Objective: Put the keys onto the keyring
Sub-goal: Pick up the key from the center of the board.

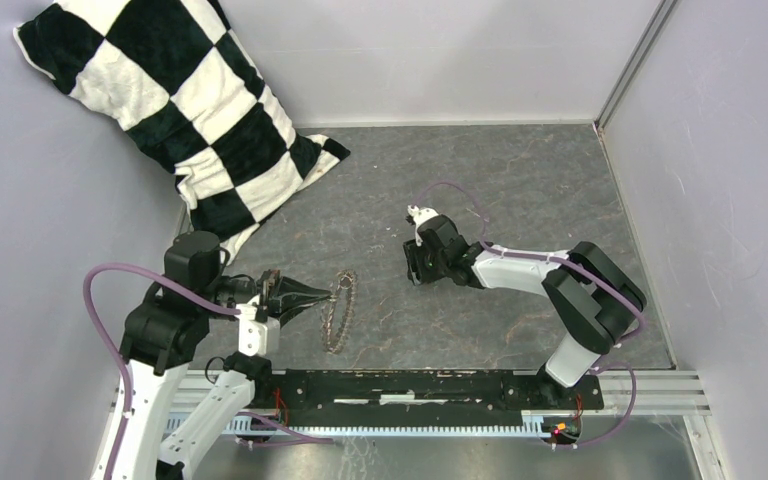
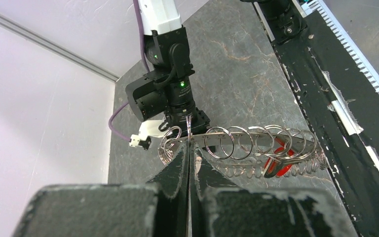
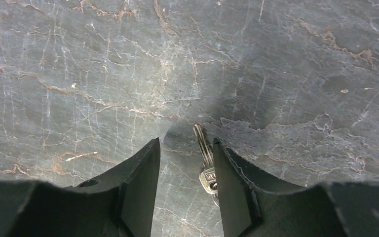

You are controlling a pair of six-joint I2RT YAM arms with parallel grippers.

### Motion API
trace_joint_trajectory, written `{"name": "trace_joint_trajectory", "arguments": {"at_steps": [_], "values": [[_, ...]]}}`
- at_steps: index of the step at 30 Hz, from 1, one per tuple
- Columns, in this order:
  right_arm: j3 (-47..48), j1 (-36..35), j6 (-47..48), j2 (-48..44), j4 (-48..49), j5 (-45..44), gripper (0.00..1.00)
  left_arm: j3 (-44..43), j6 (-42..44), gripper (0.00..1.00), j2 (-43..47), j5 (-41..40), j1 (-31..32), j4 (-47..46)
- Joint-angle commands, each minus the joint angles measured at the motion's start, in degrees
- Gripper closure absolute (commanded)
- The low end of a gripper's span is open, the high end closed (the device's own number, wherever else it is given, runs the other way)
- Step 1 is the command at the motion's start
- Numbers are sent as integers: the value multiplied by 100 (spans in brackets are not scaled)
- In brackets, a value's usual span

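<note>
Now pinching the keyring [image 1: 338, 312] with the left hand [image 1: 325, 293], high above the near left part of the counter [image 1: 520, 190]. Shut tight on one silver ring at the end of the chain, with no gap at all between the two black fingers [image 2: 175, 168]. Reaching out toward the near edge of the counter from the hand, a long row of little silver rings, up on its edge and not lying flat. Tucked in among the rings toward their far end from the hand, a small red tag [image 2: 278, 160].

Over in the middle of the counter, a bit to the right, the right hand [image 1: 415, 270], pointing down at the grey stone top. About half open, not wide and not shut. Right between its two fingers, the tiny silver key [image 3: 205, 158], lying flat on the counter. Thin end of the key pointing away from the hand, head end down near the wrist. Much closer to one finger than the other, with the head partly hidden behind that finger. No squeeze on the key, just lying in the gap. Too small to spot from the top camera, hidden under the hand.

Well apart, the key and the keyring, with bare counter between the two hands. Not on the ring yet.

Far back in the left corner, a big black and white checked pillow [image 1: 190, 110], leaning on the wall.
</note>
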State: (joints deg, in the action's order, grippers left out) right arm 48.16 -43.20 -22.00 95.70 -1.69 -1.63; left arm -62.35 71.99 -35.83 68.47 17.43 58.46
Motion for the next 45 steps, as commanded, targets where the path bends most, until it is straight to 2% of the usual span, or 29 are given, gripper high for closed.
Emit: {"name": "trace_joint_trajectory", "arguments": {"at_steps": [1,14,20,27,33,36,45], "values": [[-144,-99,-112,68,126,366,50,-273,-241,98,45,60,-7,-109],[-200,-459,-79,-217,187,602,52,-353,-295,98,76,73,-3,-100],[324,-446,212,-630,-471,420,50,-383,-313,98,85,70,-4,-106],[-261,106,263,-1337,-393,822,45,-377,-332,98,115,57,-3,-109],[-949,1050,626,-1409,134,2348,47,-359,-394,98,105,125,-3,-109],[-958,1283,737,-1277,131,2653,48,-349,-427,98,97,173,-3,-108],[-778,1328,821,-971,38,2051,53,-358,-451,98,103,150,-3,-112]]}}
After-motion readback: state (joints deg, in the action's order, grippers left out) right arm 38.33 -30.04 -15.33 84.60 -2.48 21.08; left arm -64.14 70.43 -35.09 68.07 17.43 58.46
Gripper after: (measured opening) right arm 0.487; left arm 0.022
